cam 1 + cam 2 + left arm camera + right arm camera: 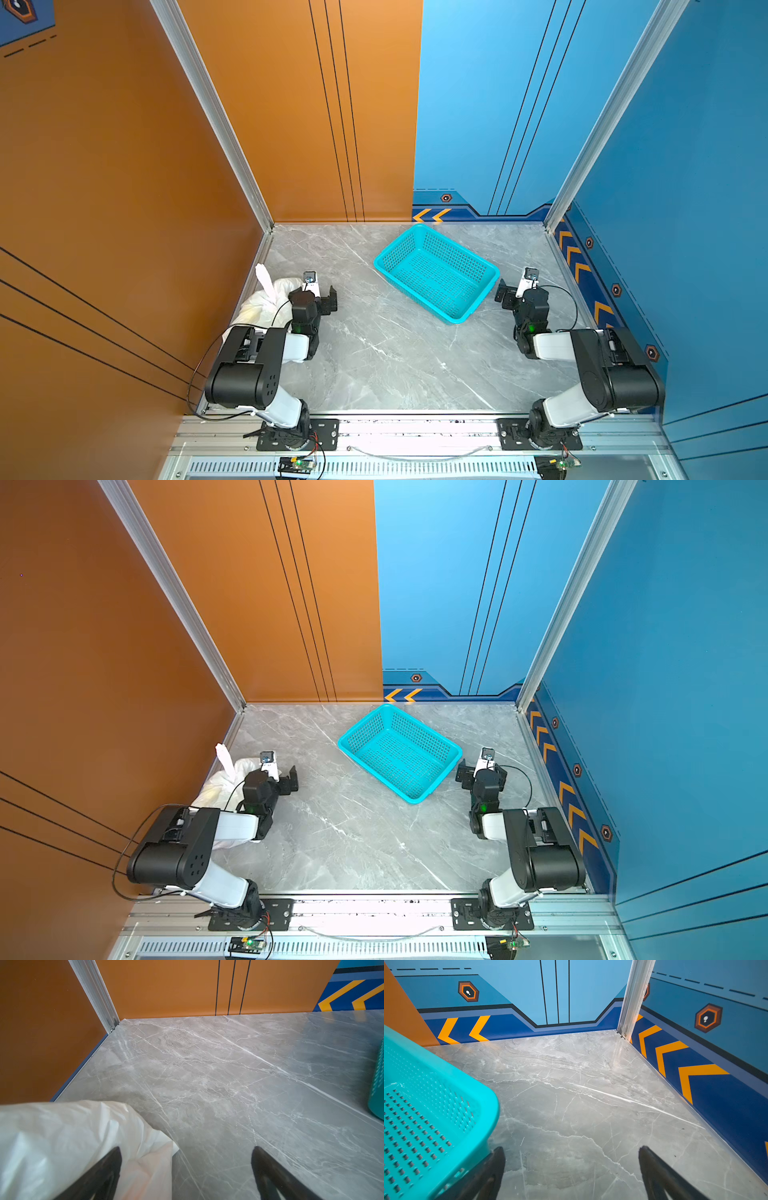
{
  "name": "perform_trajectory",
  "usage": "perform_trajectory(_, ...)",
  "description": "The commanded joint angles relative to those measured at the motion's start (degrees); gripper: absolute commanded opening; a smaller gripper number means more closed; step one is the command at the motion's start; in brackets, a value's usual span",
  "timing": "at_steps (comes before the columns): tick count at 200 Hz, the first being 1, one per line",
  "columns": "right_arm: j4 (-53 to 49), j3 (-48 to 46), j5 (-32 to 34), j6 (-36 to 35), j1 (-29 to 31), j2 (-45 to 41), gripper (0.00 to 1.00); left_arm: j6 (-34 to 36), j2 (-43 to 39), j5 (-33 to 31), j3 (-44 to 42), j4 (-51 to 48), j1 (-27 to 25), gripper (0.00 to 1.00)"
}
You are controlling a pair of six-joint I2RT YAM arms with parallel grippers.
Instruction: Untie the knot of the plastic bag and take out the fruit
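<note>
Both stand wide apart, empty: left gripper (pixel 187 1149) beside the plastic bag (pixel 259 305), right gripper (pixel 572 1148) by the basket (pixel 436 272). The knot (pixel 264 280) stands close to the orange wall (pixel 124 187), so you risk pinching loose film instead.

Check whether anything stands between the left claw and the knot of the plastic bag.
Nothing visible does. The open left claw is right beside the plastic bag, whose knot stands upright at its top.

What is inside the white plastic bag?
Only a faint yellowish tint shows through the plastic bag; its knot is tied, and the left arm covers part, so the contents are hidden.
</note>
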Motion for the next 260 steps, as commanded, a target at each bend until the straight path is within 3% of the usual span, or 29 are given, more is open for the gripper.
perform_trajectory(1, -0.89, -0.67, 0.97, 0.78, -0.13, 0.65, 1.0, 0.64, 0.56, -0.55, 0.87, -0.48, 0.24, 0.98)
perform_trajectory(243, -0.82, -0.64, 1.01, 0.78, -0.22, 0.52, 1.0, 0.71, -0.03, 0.44, 0.8, -0.48, 0.51, 0.98)
perform_trajectory(260, -6.72, 1.0, 1.91, 1.29, -0.3, -2.88, 1.0, 0.65, -2.14, -0.08, 0.36, -1.15, 0.41, 0.98)
